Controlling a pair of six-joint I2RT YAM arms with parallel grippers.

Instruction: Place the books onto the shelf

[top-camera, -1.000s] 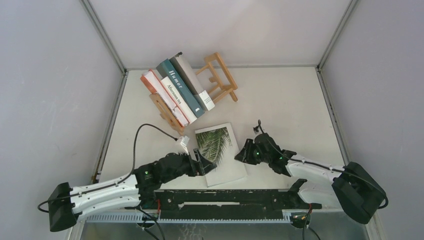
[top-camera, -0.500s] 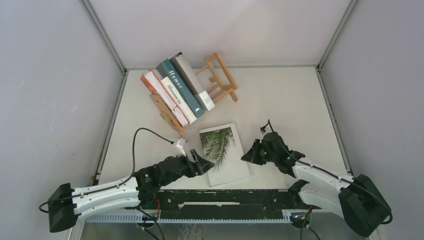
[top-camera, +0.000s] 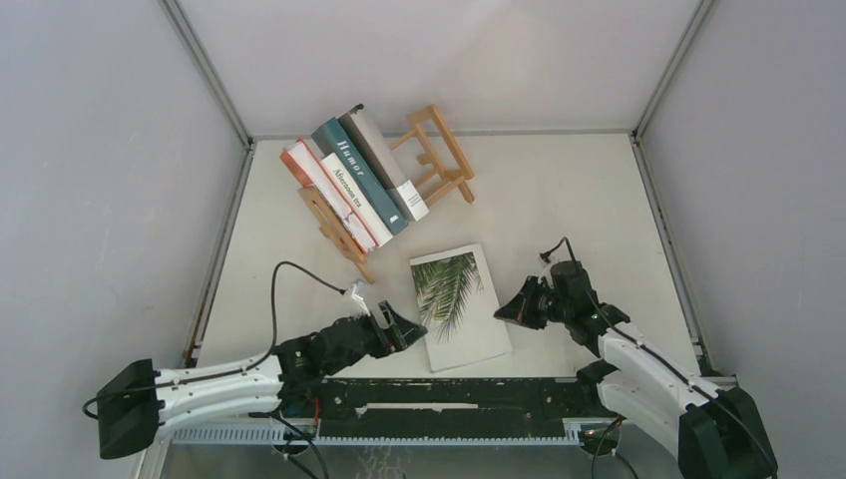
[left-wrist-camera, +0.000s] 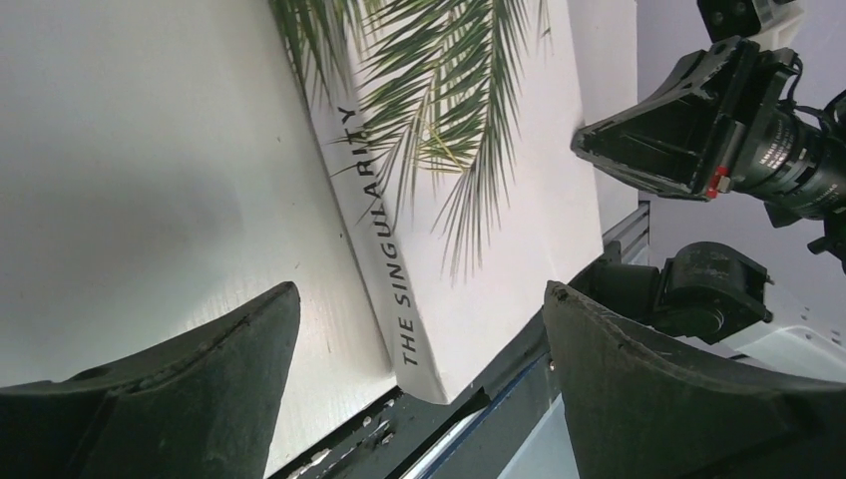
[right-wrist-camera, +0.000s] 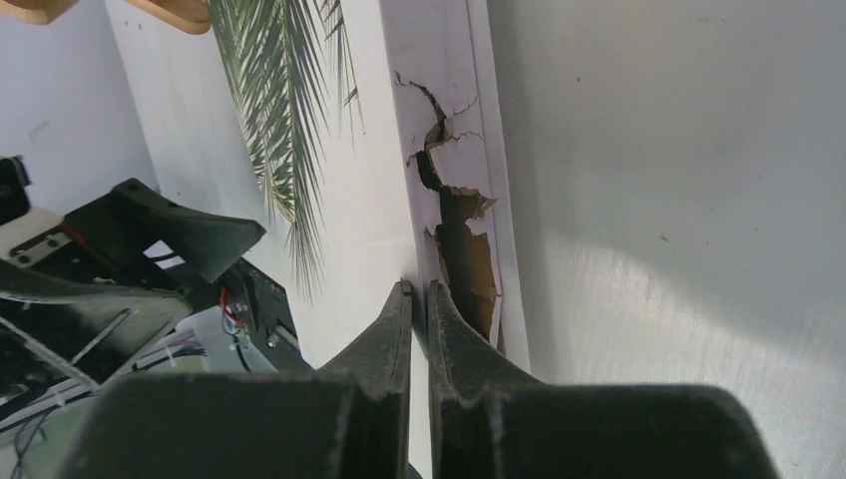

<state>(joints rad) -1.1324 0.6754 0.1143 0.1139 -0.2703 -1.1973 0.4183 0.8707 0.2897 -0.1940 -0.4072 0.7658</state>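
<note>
While surveying the table, note palm-leaf book lying flat near the front edge, cover up, well apart from the shelf. Count four other books leaning in that shelf toward its left end; judge room left at the right end for a fifth. Find left gripper spread wide at the book's spine-side near corner, holding nothing, seemingly set to straddle the spine. Find right gripper pinched almost closed, the book's cover edge between the jaws, tips at the opposite long side, probably to brace or nudge the book. Flag torn edge there as a snag and tear risk during any lift.
</note>
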